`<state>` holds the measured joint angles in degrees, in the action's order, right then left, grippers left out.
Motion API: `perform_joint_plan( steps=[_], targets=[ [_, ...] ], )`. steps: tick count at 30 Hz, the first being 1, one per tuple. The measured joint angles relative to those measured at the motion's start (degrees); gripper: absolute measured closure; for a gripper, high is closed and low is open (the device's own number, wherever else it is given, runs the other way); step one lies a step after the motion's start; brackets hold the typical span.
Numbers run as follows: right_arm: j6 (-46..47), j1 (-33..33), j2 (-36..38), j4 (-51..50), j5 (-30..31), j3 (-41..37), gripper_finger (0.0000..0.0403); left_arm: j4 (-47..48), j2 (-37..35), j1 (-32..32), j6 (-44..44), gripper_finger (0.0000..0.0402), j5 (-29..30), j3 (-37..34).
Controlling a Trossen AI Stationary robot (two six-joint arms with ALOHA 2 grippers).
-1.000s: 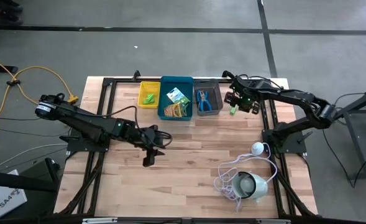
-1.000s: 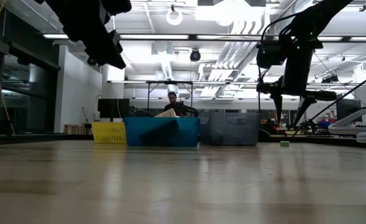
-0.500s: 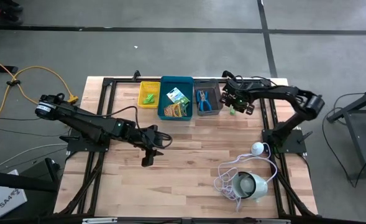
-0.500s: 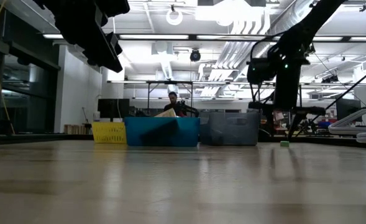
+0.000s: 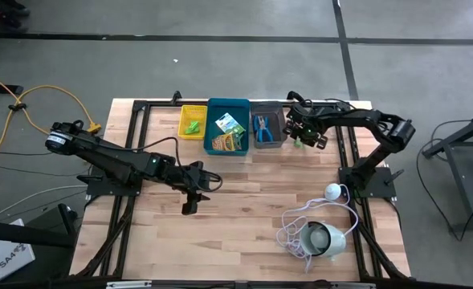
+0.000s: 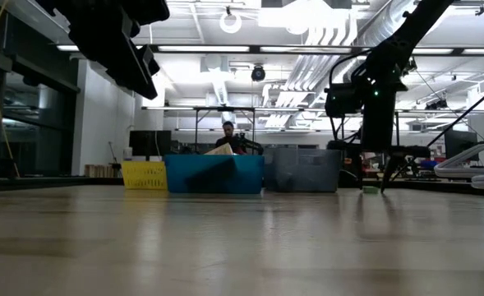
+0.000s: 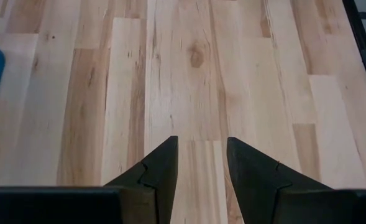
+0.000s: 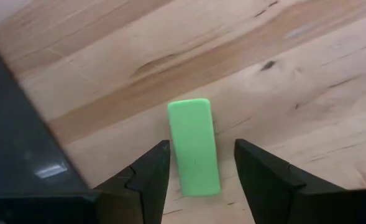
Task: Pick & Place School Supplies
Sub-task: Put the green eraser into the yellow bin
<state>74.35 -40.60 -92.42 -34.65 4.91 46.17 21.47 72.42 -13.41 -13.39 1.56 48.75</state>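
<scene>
The right gripper [image 8: 198,165] is spread, its fingers either side of a green piece [image 8: 194,147] lying on the table [image 8: 282,81], not pinching it. The high view shows the left gripper [image 5: 189,201], also parted, waiting well apart.

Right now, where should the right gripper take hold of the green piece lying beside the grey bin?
Likely across its two long sides near mid-length, from straight above: the green piece lies flat on the table, its length running between the open right gripper fingers.
</scene>
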Motion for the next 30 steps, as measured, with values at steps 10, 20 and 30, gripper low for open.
perform_joint_plan(
  steps=[10, 20, 30],
  targets=[
    [-0.59, 0.00, 0.04, -0.13, 0.41, -0.02, 0.0230, 0.05, 0.00, 0.00, -0.06, 0.0268, 0.00, 0.00],
    [-1.09, -0.02, 0.07, -0.20, -0.02, -0.02, 0.0243, 0.14, 0.00, 0.00, -0.11, 0.0268, 0.00, 0.00],
    [-2.37, -0.02, 0.13, -0.20, -0.01, -0.07, 0.0314, 0.16, 0.00, 0.00, -0.28, 0.0268, 0.00, 0.00]
  ],
)
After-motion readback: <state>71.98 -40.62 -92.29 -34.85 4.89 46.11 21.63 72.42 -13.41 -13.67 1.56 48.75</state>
